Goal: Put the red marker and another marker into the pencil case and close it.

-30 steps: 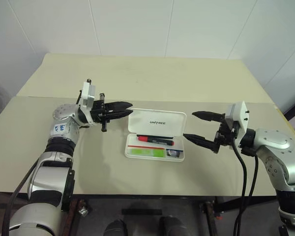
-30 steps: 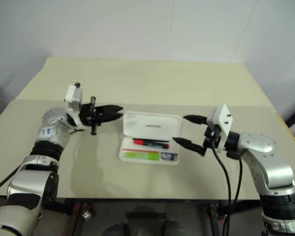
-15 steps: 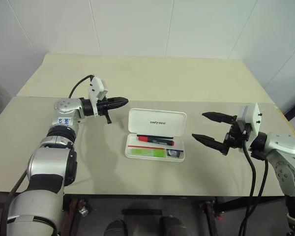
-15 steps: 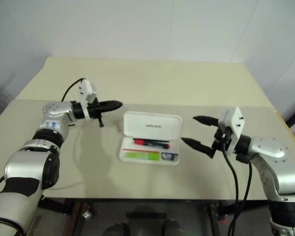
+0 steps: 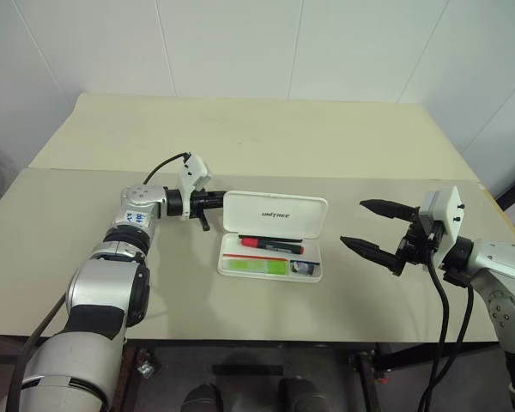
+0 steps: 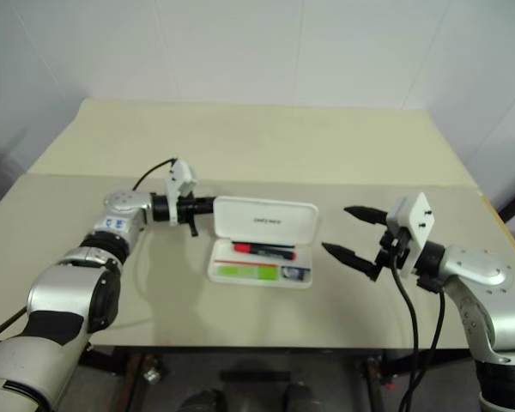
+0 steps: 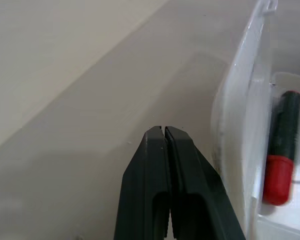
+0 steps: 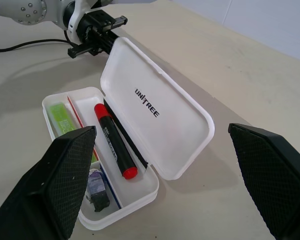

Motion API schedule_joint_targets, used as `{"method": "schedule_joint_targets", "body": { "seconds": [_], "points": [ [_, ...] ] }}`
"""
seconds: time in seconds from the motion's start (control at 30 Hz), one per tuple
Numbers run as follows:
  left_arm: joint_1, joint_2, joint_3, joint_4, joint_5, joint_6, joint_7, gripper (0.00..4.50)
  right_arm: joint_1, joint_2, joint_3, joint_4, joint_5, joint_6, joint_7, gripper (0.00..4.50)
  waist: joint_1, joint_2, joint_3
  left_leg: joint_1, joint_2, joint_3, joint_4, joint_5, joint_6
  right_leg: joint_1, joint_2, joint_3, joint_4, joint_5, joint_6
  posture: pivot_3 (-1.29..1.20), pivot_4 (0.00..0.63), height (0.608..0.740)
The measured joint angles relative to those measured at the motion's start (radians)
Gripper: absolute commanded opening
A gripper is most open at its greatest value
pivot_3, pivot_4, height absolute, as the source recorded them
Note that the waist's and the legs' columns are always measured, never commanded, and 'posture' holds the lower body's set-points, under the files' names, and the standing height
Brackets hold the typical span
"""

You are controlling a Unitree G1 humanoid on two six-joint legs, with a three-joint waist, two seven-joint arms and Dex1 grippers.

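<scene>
- Head views: white pencil case (image 5: 272, 246) open at the middle of the beige table (image 5: 240, 137), lid (image 5: 275, 214) standing up on the far side, black lettering facing the near edge.
- Inside the tray, red marker (image 5: 270, 245) lying left to right along the far side, red end to the left; light-green highlighter (image 5: 256, 266) lying parallel in the near part, a red stripe between them; small dark grey object (image 5: 304, 268) at the tray's right end.
- Left gripper (image 5: 213, 199) pointing right, fingers pressed together and holding nothing, tips right at the left edge of the lid, behind it; contact cannot be told.
- Right gripper (image 5: 371, 227) hanging well right of the case, pointing left, fingers spread wide apart, empty.
- Left wrist view: two black fingers (image 7: 155, 180) closed flat against each other, nothing between them, over bare table just beside the back of the raised lid (image 7: 240, 125); past the lid's edge, red marker (image 7: 281, 147) lying in the tray.
- Right wrist view: own two fingers (image 8: 65, 175) far apart with the open case (image 8: 140, 195) between them farther off; red marker (image 8: 115, 142), green highlighter (image 8: 60, 116) and dark grey object (image 8: 97, 189) all in the tray; left gripper (image 8: 110, 30) at the lid's far corner.
</scene>
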Motion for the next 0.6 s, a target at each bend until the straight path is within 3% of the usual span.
{"method": "schedule_joint_targets", "body": {
  "seconds": [0.23,0.37,0.6],
  "points": [
    [-0.001,0.013,-0.006,-0.001,0.006,-0.006,-0.303,0.07,0.013,-0.02,-0.005,-0.013,0.018,0.001,0.01,4.5,0.0,0.0,0.0,0.0,0.0,0.0,0.0,0.0,0.0,0.0,0.0,0.0,0.0,0.0,0.0,0.0,0.15,0.74],
    [-0.019,0.012,-0.021,-0.004,0.009,-0.051,-0.304,0.07,0.021,-0.044,-0.007,-0.007,0.048,-0.001,0.07,4.5,0.0,0.0,0.0,0.0,0.0,0.0,0.0,0.0,0.0,0.0,0.0,0.0,0.0,0.0,0.0,0.0,0.15,0.74],
    [-0.031,-0.014,-0.152,-0.048,-0.024,-0.159,-0.304,0.07,0.029,-0.08,-0.031,0.092,0.109,-0.007,0.236,4.5,0.001,0.0,0.0,0.0,0.0,0.0,0.002,0.0,0.0,0.001,0.0,0.0,0.001,0.001,0.001,0.0,0.15,0.74]
  ]
}}
